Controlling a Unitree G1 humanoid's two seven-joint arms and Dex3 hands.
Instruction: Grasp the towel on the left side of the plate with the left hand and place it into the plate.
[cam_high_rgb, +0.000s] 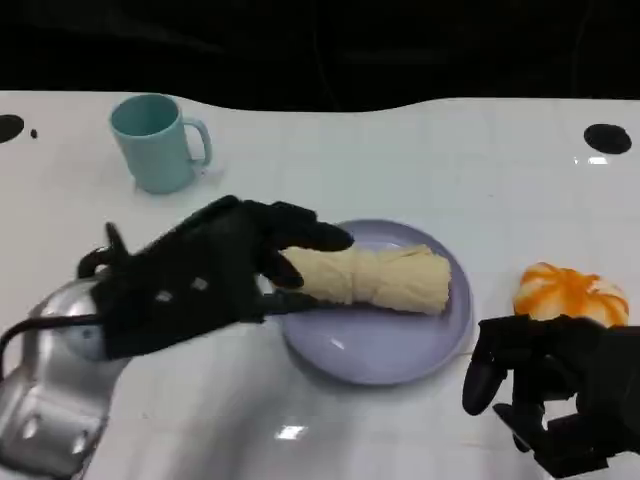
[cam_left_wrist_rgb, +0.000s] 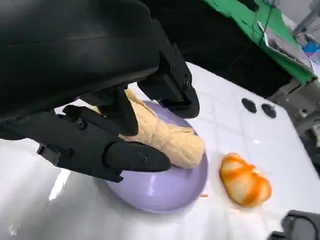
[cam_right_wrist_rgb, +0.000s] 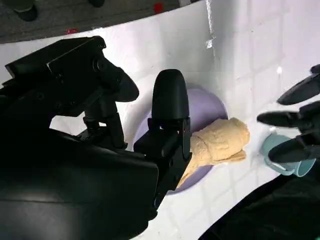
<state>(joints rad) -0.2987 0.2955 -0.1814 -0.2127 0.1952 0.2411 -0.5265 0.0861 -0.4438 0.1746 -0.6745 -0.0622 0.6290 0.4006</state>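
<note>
The left hand (cam_high_rgb: 215, 265) is open above one end of the rolled cream towel (cam_high_rgb: 385, 278), which lies on the lavender plate (cam_high_rgb: 380, 350); the right hand (cam_high_rgb: 560, 385) rests curled, holding nothing.

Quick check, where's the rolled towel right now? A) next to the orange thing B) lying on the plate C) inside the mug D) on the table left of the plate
B: the towel lies across the purple plate, with the left hand at its near end.
</note>
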